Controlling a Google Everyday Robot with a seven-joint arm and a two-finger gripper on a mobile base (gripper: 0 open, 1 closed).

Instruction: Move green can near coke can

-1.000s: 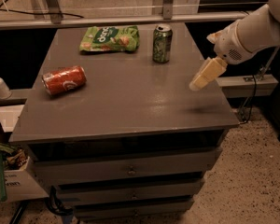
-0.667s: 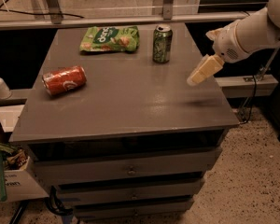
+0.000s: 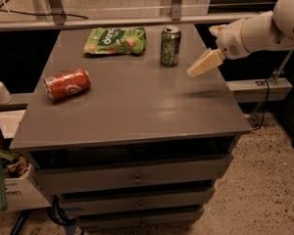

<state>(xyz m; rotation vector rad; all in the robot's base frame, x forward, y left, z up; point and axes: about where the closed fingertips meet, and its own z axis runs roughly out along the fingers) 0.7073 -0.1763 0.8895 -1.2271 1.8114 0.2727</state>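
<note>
On the table (image 3: 137, 114), the coke can (image 3: 67, 84) is seen lying on its side at 9 o'clock. A snack bag (image 3: 115, 40) is laid at 11 o'clock, off the path between the cans. The green can (image 3: 170, 45) is stood upright at 1 o'clock, untouched. The end effector (image 3: 204, 63) has been brought nearer, to its 4 o'clock. It is wide open. A grasp is judged next.

Looks like a robot lab or test space to me: grey drawer cabinet (image 3: 137, 177) used as a table, speckled hard floor (image 3: 269, 190), loose cable (image 3: 264, 99) dangling on the right, cardboard box (image 3: 12, 197) of clutter near left, and the gripper (image 3: 206, 62) hanging over the cabinet's far right corner
</note>
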